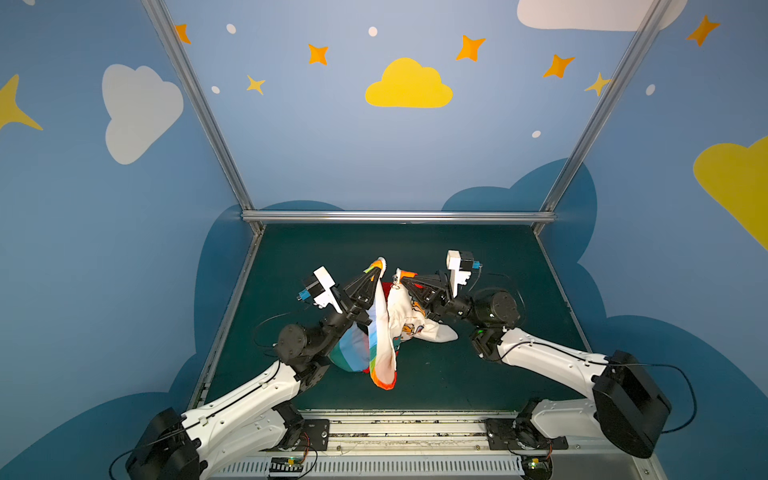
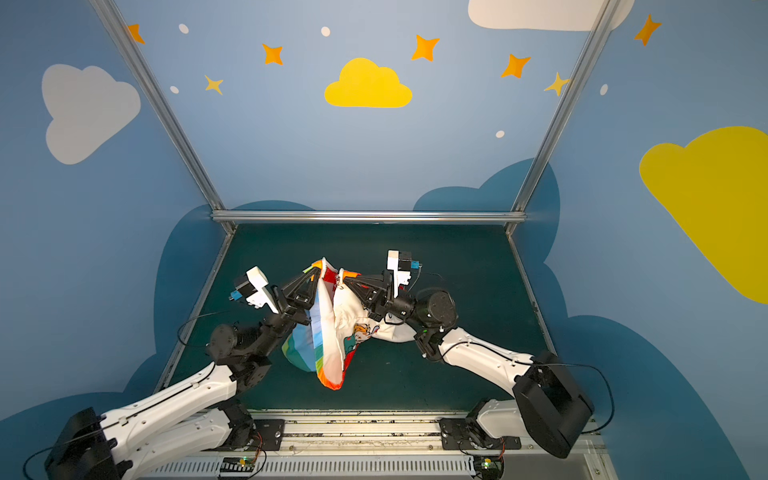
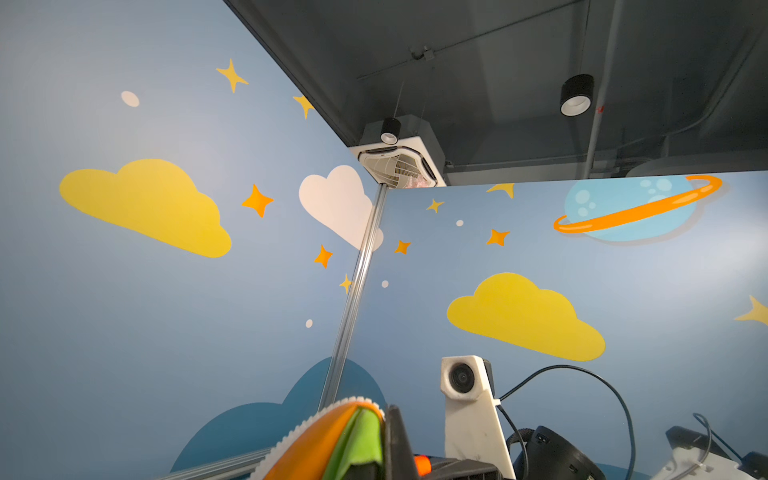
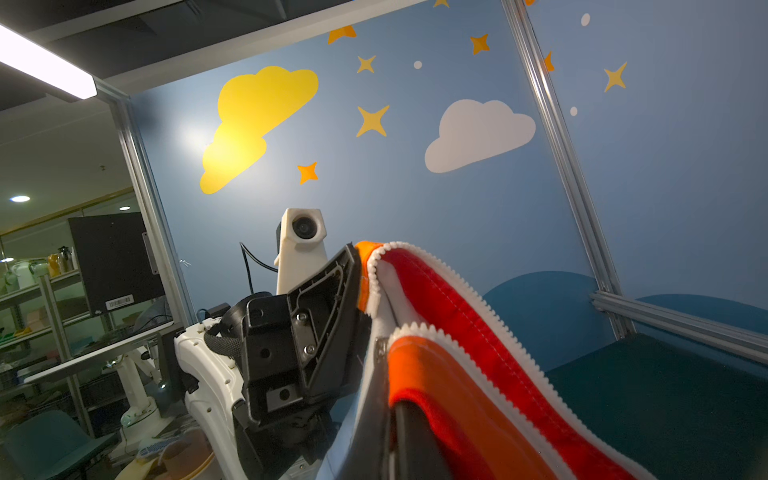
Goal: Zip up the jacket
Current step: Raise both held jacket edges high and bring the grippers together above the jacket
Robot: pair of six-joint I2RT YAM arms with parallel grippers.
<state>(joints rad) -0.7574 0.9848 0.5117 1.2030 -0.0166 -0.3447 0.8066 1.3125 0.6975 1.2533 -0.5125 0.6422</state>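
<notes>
We count one jacket [image 1: 384, 328], two arms and two pincers. In both top views the jacket hangs over the middle of the green desk [image 1: 478, 257]. It is lifted by its two front edges, and its lower folds rest on the desk toward the near edge. The left pincer [image 1: 375, 271] is clenched on an orange-and-green corner of one front edge. The right pincer [image 1: 401, 279] is clenched on the orange corner of the opposite edge. The two tips are near each other but apart. Only the top views show the rainbow stripes on the left arm's side and the white lining with cartoon prints on the right arm's side.

The right wrist view shows what is too small to see from above. Two separate rows of white zipper teeth [image 4: 461, 286] run along red and orange cloth. A small metal piece [image 4: 379, 348] sits at the upper end of the nearer row. The left pincer's black finger [image 4: 328, 307] presses on the orange corner, below the left wrist camera [image 4: 305, 228].

The left wrist view shows only one row of teeth, curving over orange and green cloth, and the right wrist camera [image 3: 461, 378]. That makes two wrist cameras.
</notes>
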